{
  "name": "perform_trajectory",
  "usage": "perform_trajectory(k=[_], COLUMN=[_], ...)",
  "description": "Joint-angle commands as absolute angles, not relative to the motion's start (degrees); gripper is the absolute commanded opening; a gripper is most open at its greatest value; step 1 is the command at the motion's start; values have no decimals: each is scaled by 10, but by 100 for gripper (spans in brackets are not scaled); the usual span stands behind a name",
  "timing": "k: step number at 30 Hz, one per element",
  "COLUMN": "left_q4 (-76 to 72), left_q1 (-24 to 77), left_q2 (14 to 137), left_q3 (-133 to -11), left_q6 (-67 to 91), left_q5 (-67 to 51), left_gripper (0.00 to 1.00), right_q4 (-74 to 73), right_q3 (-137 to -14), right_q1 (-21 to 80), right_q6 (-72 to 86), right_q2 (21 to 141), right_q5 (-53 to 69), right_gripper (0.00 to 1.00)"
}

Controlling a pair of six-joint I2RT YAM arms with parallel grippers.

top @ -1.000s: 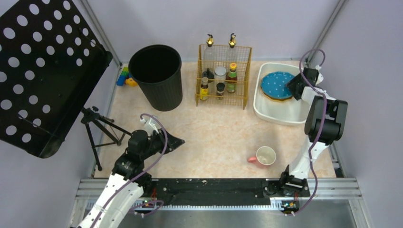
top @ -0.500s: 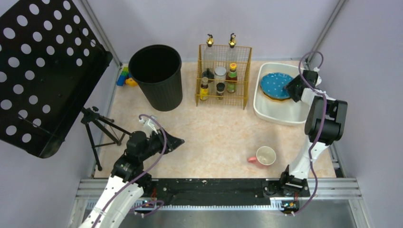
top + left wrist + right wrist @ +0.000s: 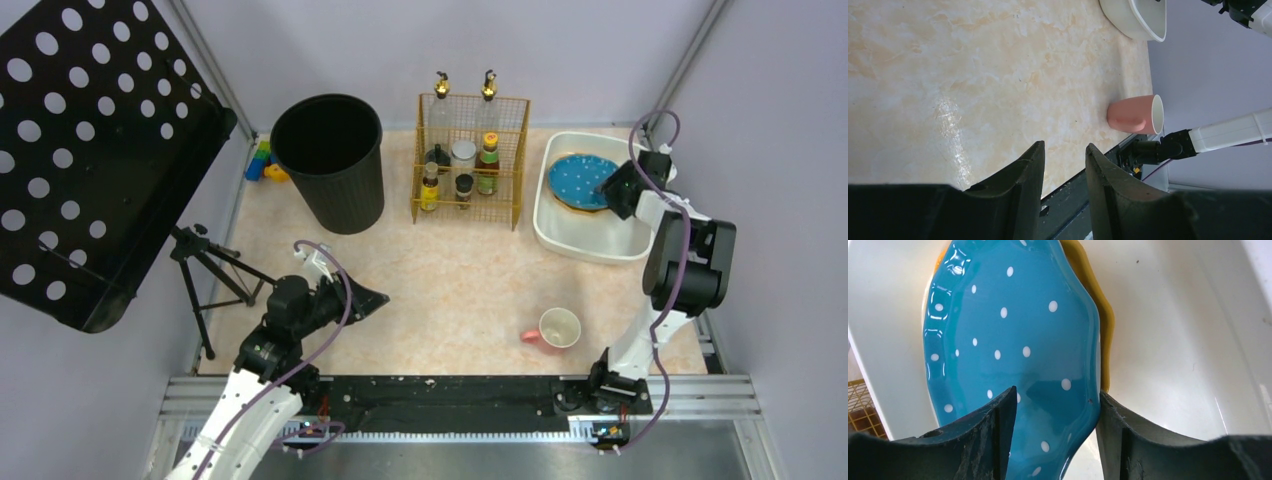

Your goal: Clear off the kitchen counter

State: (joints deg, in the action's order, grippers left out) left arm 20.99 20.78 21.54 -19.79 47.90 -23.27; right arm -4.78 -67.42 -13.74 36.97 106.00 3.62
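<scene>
Now right end effector [image 3: 1055,392] has shifted sideways, fingers apart over blue plate [image 3: 1013,340].

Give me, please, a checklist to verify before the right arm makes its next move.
1. The blue plate lies inside the white tub, on top of a yellow plate: ok.
2. The right gripper has its fingers apart, not clamped on the blue plate: ok.
3. Its fingertips are lifted free of the blue plate: cannot tell, the wrist view gives no height.
4. The kitchen counter is cleared: not ok, a pink mug stands near its front edge.
5. The left gripper is empty and apart from the pink mug: ok.
</scene>
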Motion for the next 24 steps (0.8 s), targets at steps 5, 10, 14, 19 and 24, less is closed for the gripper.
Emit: perform_trajectory(k=[5,10,14,19,24], left_q4=[193,195,195,196,196], left_q1=[206,206,205,206,206], left_q2=[211,206,209,212,214], left_q3=[-205,-208,-211,-216,-217], left_q6=[476,474,473,472,471], left_q5=[-246,-243,-246,-251,-252], left_gripper=[40,41,41,41,41], right_q4=[-46,-48,-42,-31,-19], right_q3=[-675,-667,-649,-624,-610], right_q1=[-134,-135,-137,-141,-146], right_q6=[366,372,377,380,382], right_q2=[1008,1000,988,970,966], right_q5=[58,62,67,69,65], right_gripper=[56,56,56,56,56])
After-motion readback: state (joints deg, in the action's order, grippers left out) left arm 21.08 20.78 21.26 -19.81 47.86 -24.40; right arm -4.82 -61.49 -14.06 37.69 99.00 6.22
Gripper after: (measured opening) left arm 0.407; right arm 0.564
